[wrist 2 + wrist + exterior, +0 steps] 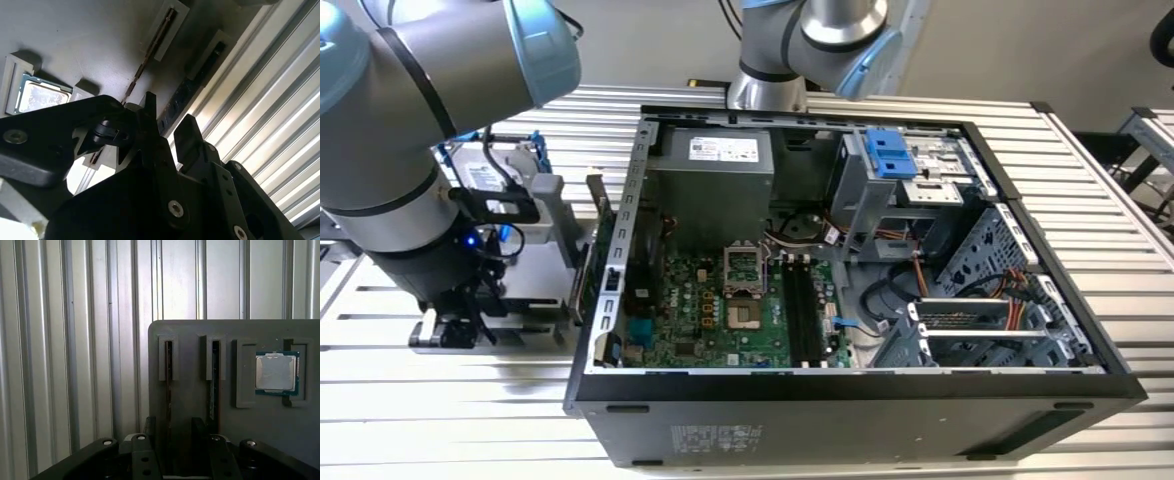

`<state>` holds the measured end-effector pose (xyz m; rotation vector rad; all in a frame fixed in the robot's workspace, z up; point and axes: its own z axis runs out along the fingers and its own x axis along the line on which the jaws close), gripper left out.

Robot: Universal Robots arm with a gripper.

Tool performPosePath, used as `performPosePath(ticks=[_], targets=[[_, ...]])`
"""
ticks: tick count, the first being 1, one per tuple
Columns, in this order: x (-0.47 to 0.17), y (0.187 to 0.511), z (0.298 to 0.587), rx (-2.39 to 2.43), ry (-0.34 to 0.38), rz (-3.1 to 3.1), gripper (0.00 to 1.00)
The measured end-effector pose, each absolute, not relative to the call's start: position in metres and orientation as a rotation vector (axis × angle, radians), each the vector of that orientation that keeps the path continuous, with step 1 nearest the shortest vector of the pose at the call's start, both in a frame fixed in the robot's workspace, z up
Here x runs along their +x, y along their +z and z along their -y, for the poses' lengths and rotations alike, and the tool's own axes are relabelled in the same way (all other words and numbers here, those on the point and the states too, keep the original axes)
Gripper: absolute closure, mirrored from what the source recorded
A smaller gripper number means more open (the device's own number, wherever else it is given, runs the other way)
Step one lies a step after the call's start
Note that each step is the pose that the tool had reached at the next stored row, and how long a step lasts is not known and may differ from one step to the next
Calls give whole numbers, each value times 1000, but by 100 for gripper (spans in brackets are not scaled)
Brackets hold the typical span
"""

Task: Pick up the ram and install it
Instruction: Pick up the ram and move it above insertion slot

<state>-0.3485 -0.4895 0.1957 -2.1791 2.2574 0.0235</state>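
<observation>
— At nine o'clock from the open computer case (854, 410) in the exterior view, the gripper (450, 322) hangs low over a grey fixture tray (190, 332) on the ribbed metal table (454, 430). Which step do you make it?

— The pick, with the grasp not yet closed. In the first wrist view two sticks stand on edge in the tray's slots, beside a processor chip (276, 371). The ram (168, 370) is the stick farther from that chip. The second memory stick (214, 380) sits between the two.

— And the fingers?

— Apart, with a clear gap, and nothing is held. In both wrist views the ram's line runs into that gap, one finger to each side. Whether the tips are already down past its upper edge, I cannot tell.

— What does the grasp call for?

— By my judgement, pads square to the stick's flat faces and clear of the neighbouring stick, which stands near. The board is thin, so a skewed squeeze could tip it in its slot.

— And the install end?

— Untouched. The black memory slots (803, 310) lie at three o'clock from the processor socket (743, 272), well apart from the tray. Seating would demand the stick's edge parallel to a slot.
</observation>
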Motion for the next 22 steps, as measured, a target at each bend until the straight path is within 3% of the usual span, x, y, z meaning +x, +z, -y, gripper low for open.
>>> performPosePath(ticks=[1,2,22], targets=[[-349,196,490,-2179,24,-2257,0],[-349,196,490,-2179,23,-2257,100],[-348,198,490,-2180,24,-2257,100]])
